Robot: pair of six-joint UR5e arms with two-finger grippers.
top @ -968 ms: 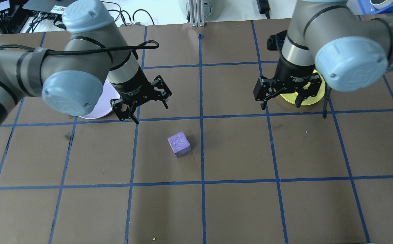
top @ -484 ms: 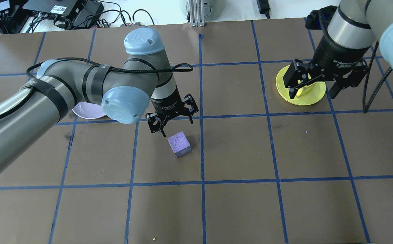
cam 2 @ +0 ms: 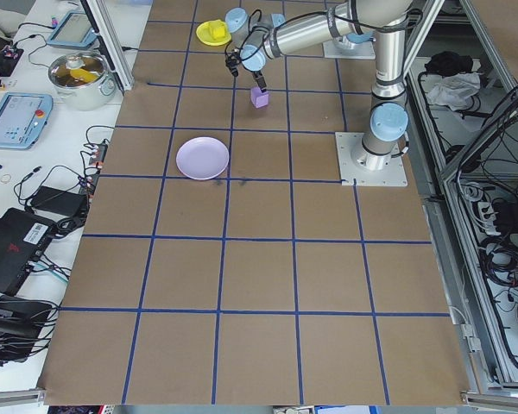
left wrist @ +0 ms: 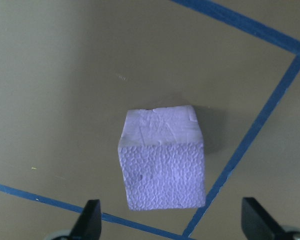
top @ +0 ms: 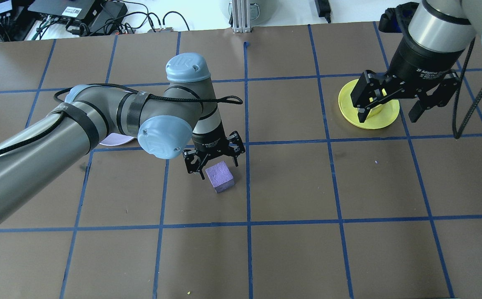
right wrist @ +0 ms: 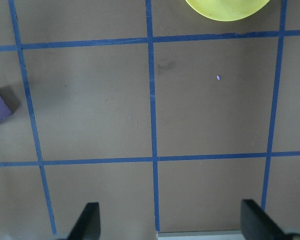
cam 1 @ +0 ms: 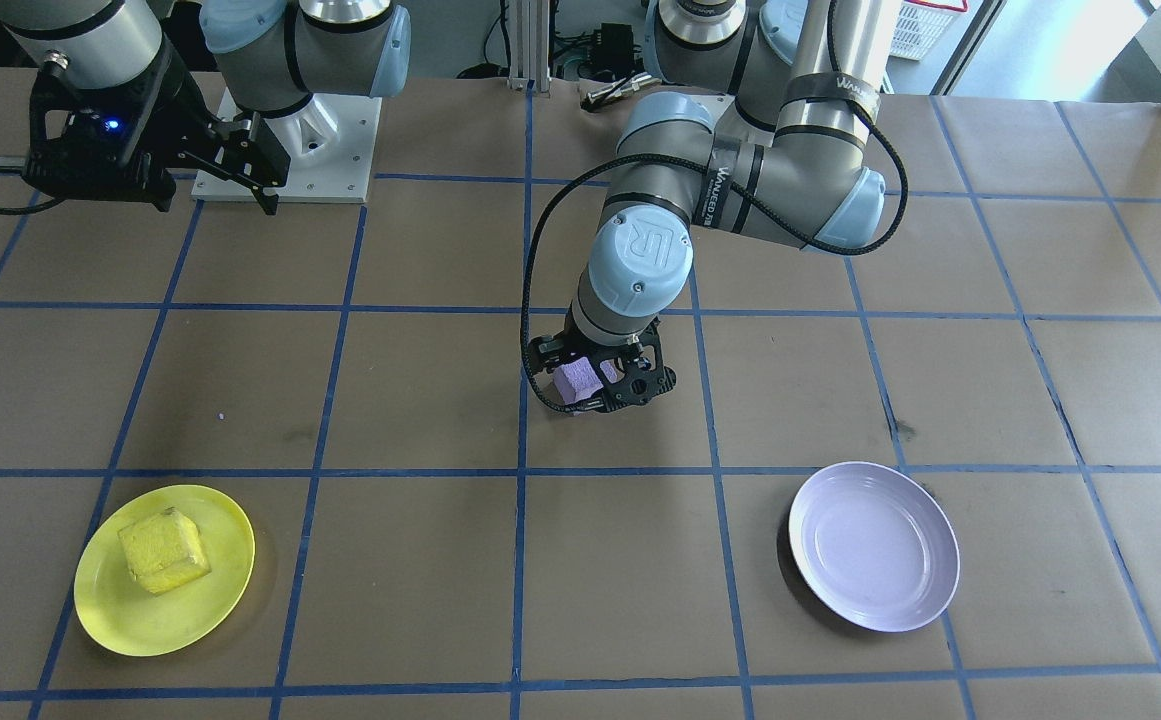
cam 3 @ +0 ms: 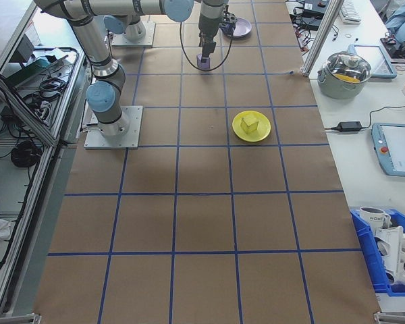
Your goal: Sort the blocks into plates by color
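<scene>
- The left gripper point(top: 211, 165) has dropped from beside the lavender plate point(cam 1: 874, 545) to just over the purple block point(top: 220, 176). Its fingers are spread wide, with the block on the paper between and below the tips, not yet gripped.
- Likely next: lower, close, carry to the plate well off to its side.
- Far off, the right gripper point(top: 390, 109), released, has lifted away; the yellow block point(cam 1: 163, 550) lies in the yellow plate point(cam 1: 220, 590) — that colour looks done.
</scene>
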